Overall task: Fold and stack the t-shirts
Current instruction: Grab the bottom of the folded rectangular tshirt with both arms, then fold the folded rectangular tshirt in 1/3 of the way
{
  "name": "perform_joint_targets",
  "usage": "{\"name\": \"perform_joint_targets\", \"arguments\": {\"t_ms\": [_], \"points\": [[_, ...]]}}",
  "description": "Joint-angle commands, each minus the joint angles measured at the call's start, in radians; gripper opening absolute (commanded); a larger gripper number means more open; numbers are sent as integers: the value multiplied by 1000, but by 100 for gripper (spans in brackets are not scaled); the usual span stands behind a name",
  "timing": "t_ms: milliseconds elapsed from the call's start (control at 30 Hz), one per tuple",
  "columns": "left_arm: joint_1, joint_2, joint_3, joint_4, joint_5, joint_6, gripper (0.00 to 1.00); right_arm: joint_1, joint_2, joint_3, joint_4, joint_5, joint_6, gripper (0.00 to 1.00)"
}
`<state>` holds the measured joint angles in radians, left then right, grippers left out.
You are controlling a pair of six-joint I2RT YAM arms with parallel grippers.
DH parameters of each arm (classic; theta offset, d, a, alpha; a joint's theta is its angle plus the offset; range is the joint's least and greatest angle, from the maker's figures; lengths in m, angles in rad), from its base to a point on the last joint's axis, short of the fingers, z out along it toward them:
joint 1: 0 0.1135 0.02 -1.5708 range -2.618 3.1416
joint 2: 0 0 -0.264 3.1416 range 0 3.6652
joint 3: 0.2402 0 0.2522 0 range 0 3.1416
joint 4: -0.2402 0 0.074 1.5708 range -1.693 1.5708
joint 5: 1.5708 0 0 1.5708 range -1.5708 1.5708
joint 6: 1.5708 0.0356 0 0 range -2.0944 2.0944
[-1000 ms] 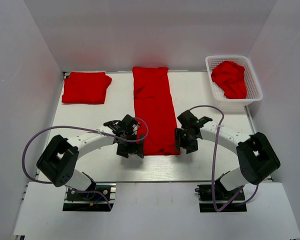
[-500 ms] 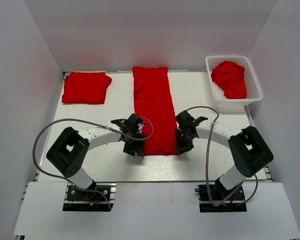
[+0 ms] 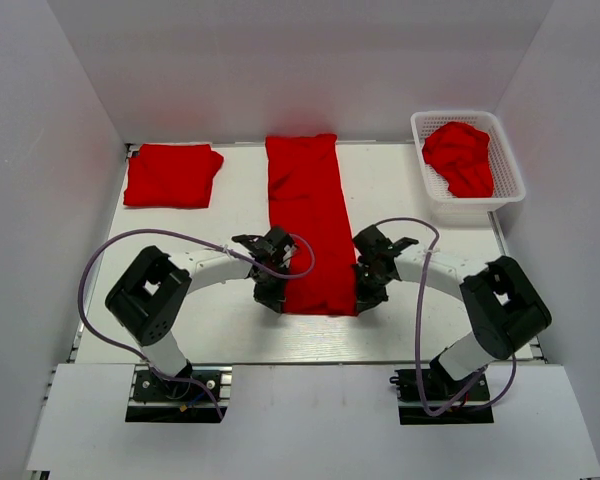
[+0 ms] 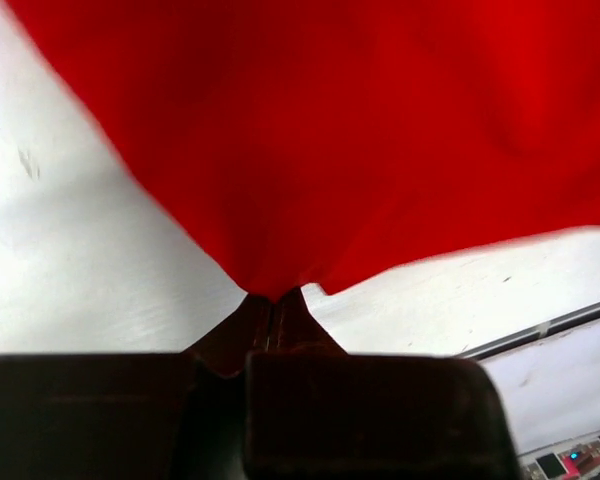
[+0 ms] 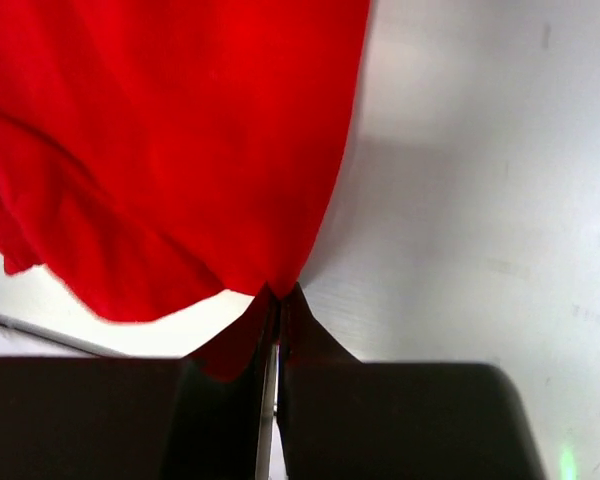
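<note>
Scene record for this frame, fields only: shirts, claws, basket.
centre shirt: long folded strip, flat down the middle of the table
left claw: shut on centre shirt's near left corner
right claw: shut on centre shirt's near right corner
folded shirt: compact, far left of table, no claw near it
basket: far right corner, white mesh
crumpled shirt: unfolded, inside basket

Overhead looks down; wrist views close, sharing shirt (image 3: 308, 220).
</note>
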<state>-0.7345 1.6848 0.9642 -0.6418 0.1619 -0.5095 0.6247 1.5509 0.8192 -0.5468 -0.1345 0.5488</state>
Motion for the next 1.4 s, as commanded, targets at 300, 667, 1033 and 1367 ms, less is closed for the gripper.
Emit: {"name": "perform_joint_targets", "arguments": {"t_ms": [300, 667, 1033, 1367], "points": [[-39, -99, 83, -246, -62, -84, 0, 21, -170, -39, -127, -99, 25, 0], [-17, 19, 281, -282, -122, -47, 0, 0, -65, 180, -223, 91, 14, 0], [81, 115, 433, -277, -199, -38, 0, -69, 98, 412, -240, 130, -69, 0], [178, 203, 603, -180, -209, -29, 0, -134, 248, 598, -249, 127, -99, 0]]}}
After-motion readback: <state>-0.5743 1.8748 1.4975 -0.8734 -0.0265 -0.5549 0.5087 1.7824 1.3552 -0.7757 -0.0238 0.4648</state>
